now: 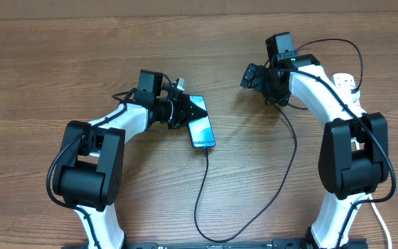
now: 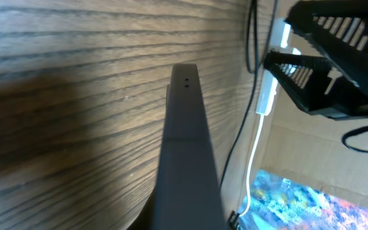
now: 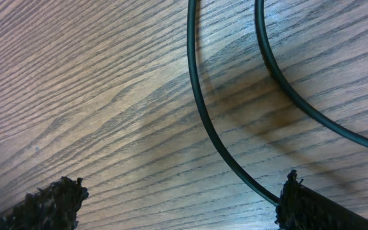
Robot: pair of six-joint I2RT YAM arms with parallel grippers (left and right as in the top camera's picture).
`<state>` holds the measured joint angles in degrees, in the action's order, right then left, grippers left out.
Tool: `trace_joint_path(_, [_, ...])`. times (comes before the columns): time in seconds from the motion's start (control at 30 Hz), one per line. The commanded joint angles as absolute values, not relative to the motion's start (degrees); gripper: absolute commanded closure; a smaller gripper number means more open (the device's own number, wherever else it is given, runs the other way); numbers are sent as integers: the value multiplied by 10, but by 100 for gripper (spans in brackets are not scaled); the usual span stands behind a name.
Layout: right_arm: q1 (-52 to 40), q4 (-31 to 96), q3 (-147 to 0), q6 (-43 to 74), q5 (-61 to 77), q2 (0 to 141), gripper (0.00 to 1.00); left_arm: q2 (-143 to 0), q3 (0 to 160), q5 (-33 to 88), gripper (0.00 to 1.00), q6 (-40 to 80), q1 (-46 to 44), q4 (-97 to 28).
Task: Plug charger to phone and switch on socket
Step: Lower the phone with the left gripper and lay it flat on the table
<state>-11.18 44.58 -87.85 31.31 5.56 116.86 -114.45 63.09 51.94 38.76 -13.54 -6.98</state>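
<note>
Brown wood-grain table [image 1: 61, 55] fills every view, and we see two white-and-black arms reaching in from its near edge. Our left arm [image 1: 88, 159] bends inward to the middle; our right arm [image 1: 351, 152] stretches up the right side. Under the right arm's forearm lies the socket [image 1: 346, 81], a white elongated power strip of which only a short stretch shows, so we cannot read its long axis with confidence. Next in size is the phone [image 1: 200, 128], a slim dark-framed rectangle with a lit light-blue screen, lying at mid-table with its long axis running from far-left to near-right. The left gripper [image 1: 185, 111] is clamped on the phone's far end, and the left wrist view looks straight down the phone's thin edge [image 2: 184, 147]. The charger [image 1: 202, 190], a long thin black cable, loops from the phone's near end toward the near edge and back up to the right. Its small plug tip [image 1: 207, 149] appears seated in the phone. The right gripper [image 1: 249, 76] hangs with its jaws wide and empty over two runs of that cable [image 3: 200, 108]. We judge the switch is what remains: the socket lies to the right of those open jaws, back beneath their own arm, and the right arm is far nearer.
</note>
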Motion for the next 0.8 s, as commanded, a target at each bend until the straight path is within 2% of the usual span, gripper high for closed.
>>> trace_joint_path(0.0, [-109, 442, -884, 314, 52, 1162, 0, -1148, 675, 514, 96, 369, -142, -104])
trace_joint_path(0.2, [-109, 442, -884, 314, 52, 1162, 0, -1148, 820, 441, 96, 267, -144, -322])
trace_joint_path(0.3, [-109, 441, -884, 314, 52, 1162, 0, -1148, 878, 429, 96, 253, -144, -383])
trace_joint_path(0.5, [-109, 441, -884, 314, 55, 1162, 0, -1151, 898, 430, 96, 253, -145, -420])
trace_joint_path(0.77, [-109, 441, -884, 314, 62, 1162, 0, -1220, 898, 461, 96, 220, -161, -404])
